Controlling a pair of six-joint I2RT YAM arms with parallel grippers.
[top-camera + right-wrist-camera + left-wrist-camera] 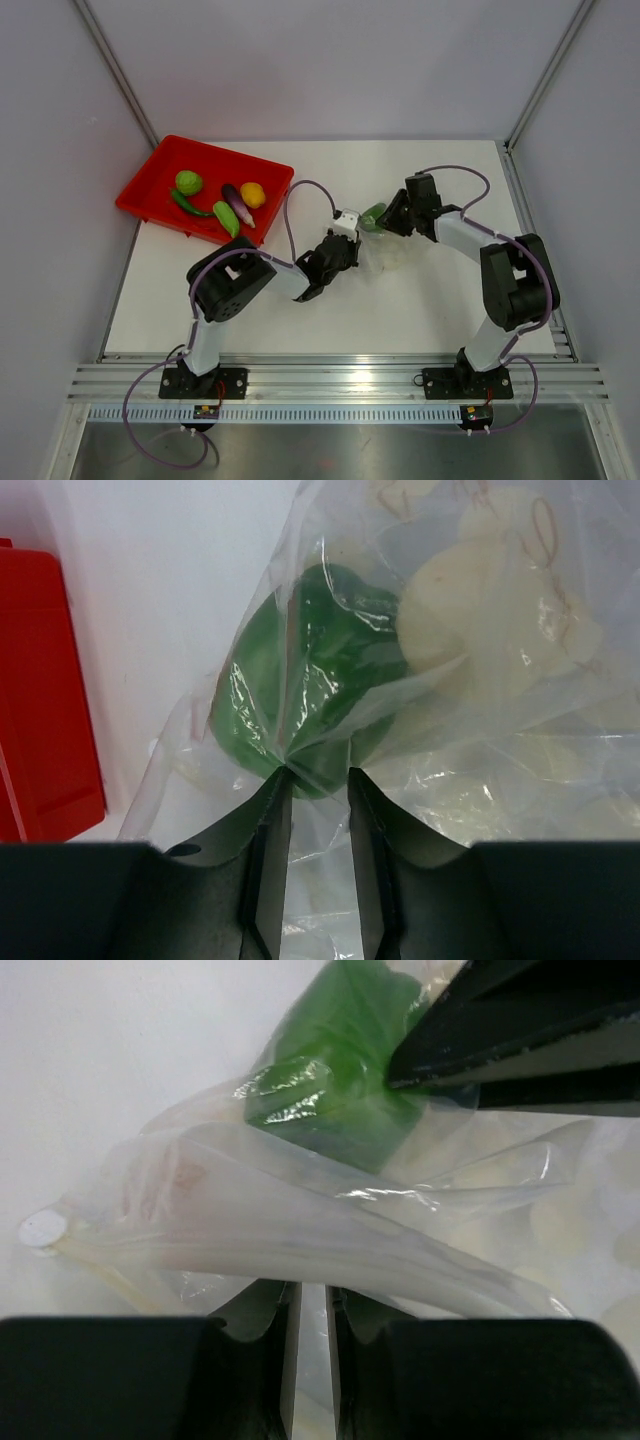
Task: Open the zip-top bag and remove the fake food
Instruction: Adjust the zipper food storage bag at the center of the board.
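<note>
Zip-top bag (385, 252) lies mid-bench (400, 310) btwn both pincers: left pincer (311, 1305) narrow, nipping bag's near edge, right pincer (318, 785) narrow, pinching bag film right at green fake food (300, 690) inside; other pieces sit in red tray (150, 185)

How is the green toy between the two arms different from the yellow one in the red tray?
The green toy sits inside the clear bag, wrapped in crinkled plastic; the yellow toy lies bare in the red tray. Both grippers close in on the green one; nothing touches the yellow one. The yellow one is round; the green one's longish shape shows through the plastic.
</note>
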